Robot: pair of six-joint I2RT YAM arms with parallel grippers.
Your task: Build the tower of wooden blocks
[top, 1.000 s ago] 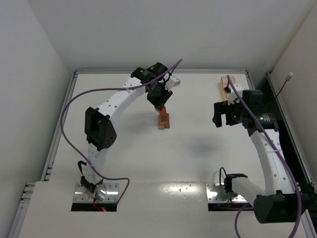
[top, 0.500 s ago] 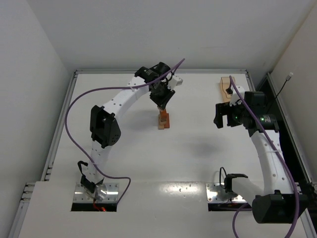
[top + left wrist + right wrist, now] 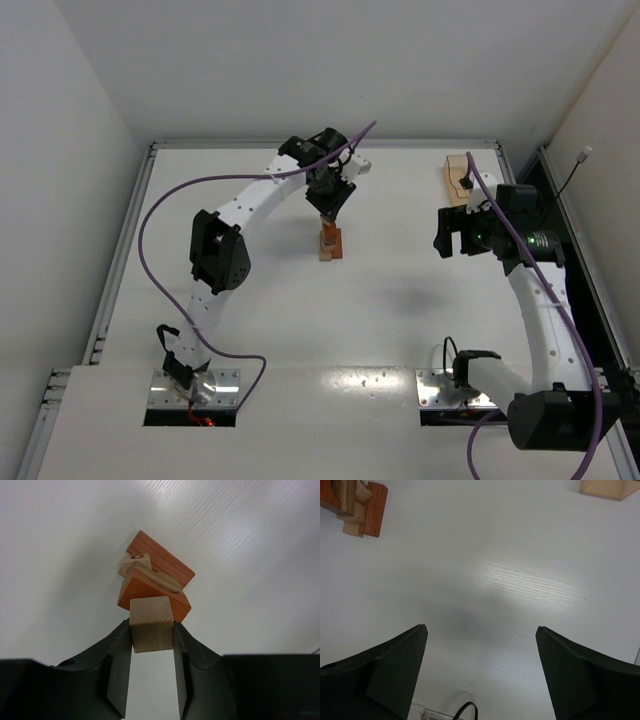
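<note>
My left gripper (image 3: pixel 152 630) is shut on a light tan wood cube (image 3: pixel 151 624), held at the fingertips. Right under it stands the tower (image 3: pixel 155 592), made of reddish-brown blocks (image 3: pixel 161 564) with pale pieces between them. I cannot tell whether the cube touches the top block. From above, the left gripper (image 3: pixel 327 212) hangs over the tower (image 3: pixel 330 244) in the middle of the table. My right gripper (image 3: pixel 480 627) is open and holds nothing; it hovers over bare table at the right (image 3: pixel 446 232). The tower (image 3: pixel 357 505) shows at the top left of the right wrist view.
A pale orange tray (image 3: pixel 458 176) sits at the back right, just behind the right gripper; its corner (image 3: pixel 607 487) shows in the right wrist view. White walls close in the table on the left, back and right. A purple cable (image 3: pixel 160 210) loops off the left arm.
The left arm's elbow has swung up and to the right while its gripper stayed over the tower, still holding the cube. The right arm has barely moved.
</note>
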